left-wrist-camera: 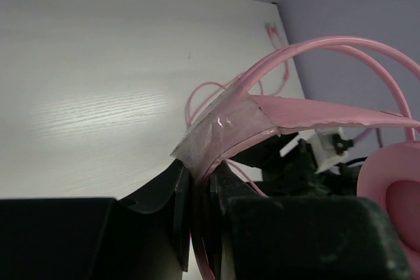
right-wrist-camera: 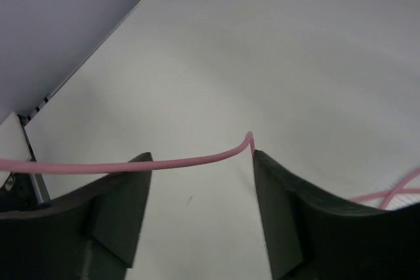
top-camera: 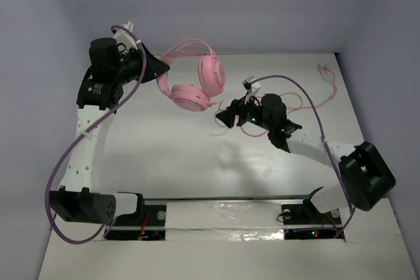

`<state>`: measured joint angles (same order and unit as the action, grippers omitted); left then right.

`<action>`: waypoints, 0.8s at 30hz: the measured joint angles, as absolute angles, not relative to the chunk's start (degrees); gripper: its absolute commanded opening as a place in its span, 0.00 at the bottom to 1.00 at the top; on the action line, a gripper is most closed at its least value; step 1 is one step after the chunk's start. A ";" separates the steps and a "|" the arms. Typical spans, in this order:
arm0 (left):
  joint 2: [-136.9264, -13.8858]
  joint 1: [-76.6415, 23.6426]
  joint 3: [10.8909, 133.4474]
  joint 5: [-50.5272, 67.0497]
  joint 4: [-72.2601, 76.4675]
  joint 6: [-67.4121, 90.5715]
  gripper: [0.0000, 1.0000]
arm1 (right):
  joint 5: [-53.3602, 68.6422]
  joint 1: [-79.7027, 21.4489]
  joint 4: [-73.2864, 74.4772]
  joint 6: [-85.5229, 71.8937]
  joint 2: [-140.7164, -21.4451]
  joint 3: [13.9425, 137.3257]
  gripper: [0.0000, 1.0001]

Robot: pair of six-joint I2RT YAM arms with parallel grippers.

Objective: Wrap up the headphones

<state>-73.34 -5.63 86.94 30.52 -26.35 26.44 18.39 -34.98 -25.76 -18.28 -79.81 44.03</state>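
The pink headphones hang above the table at the back, earcups down and to the right. My left gripper is shut on their headband; in the left wrist view the jaws pinch the band at a taped spot, with an earcup at the right edge. The thin pink cord trails to the far right of the table. My right gripper is open just right of the earcups; the cord lies across its fingertips and bends at the right finger.
White table boxed in by grey walls at the left, back and right. Thick purple robot cables loop along the left arm and over the right arm. Loose cord loops lie behind the right wrist.
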 measured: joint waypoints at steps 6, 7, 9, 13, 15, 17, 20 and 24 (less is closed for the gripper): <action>-71.13 -5.63 86.13 35.51 -23.33 29.56 0.00 | 15.27 -34.98 -35.75 -23.03 -86.87 44.38 0.59; -70.32 -5.63 85.25 36.53 -22.35 30.17 0.00 | 14.46 -34.98 -36.69 -23.57 -87.88 44.77 0.59; -68.55 -5.63 82.70 38.76 -19.66 32.64 0.00 | 13.91 -34.98 -38.09 -24.71 -90.30 46.89 0.59; -65.10 -5.65 74.37 42.48 -10.48 41.25 0.00 | 13.80 -36.32 -42.65 -27.64 -95.15 51.64 0.60; -64.62 -5.69 71.00 43.05 -5.76 46.57 0.00 | 13.45 -38.37 -44.71 -28.75 -96.75 52.49 0.60; -64.51 -5.67 67.99 42.50 -0.34 52.03 0.00 | 13.32 -41.12 -45.89 -29.69 -98.74 53.41 0.60; -64.07 -5.67 64.07 39.64 6.22 59.70 0.00 | 13.21 -45.19 -48.16 -32.08 -102.67 54.74 0.60; -61.78 -5.76 59.55 31.99 11.79 67.79 0.00 | 12.97 -49.45 -48.77 -36.18 -105.75 54.72 0.65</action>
<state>-61.78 -5.76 59.55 31.99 11.79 67.79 12.97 -49.45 -48.77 -36.18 -105.75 54.72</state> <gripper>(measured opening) 0.084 0.631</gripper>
